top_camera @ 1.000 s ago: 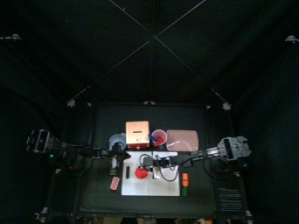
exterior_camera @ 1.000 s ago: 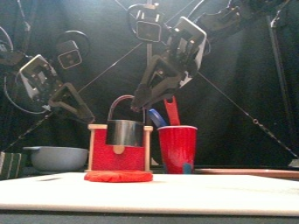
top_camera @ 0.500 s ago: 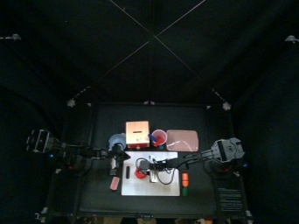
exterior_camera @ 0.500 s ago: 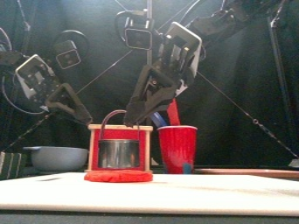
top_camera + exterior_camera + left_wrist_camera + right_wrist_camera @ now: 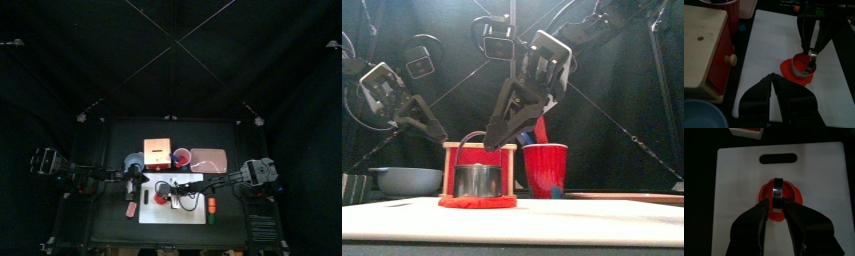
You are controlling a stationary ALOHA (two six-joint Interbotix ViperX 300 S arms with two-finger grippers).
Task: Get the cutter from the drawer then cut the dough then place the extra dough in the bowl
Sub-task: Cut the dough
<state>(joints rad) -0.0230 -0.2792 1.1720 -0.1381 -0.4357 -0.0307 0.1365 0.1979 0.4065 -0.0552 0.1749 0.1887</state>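
A round metal cutter (image 5: 476,180) stands on the red dough disc (image 5: 477,201) on the white cutting board (image 5: 583,222). My right gripper (image 5: 490,142) is open around the cutter's wire handle, right above the dough. The right wrist view shows the cutter (image 5: 779,187) from above, its handle between the jaws, with dough (image 5: 765,193) around it. My left gripper (image 5: 430,126) hangs shut and empty to the left, above the blue-grey bowl (image 5: 406,180). In the left wrist view the cutter (image 5: 808,65) sits pressed in the dough (image 5: 791,70), beside the wooden box (image 5: 703,40).
Behind the dough stand the wooden box (image 5: 481,150) with its red drawer front and a red cup (image 5: 547,170) holding toy knives. A pink tray (image 5: 209,158) lies at the back right. Small toy foods (image 5: 211,208) sit at the board's right edge.
My right gripper has lowered the cutter from above the dough down onto the disc. The left arm has stayed where it was.
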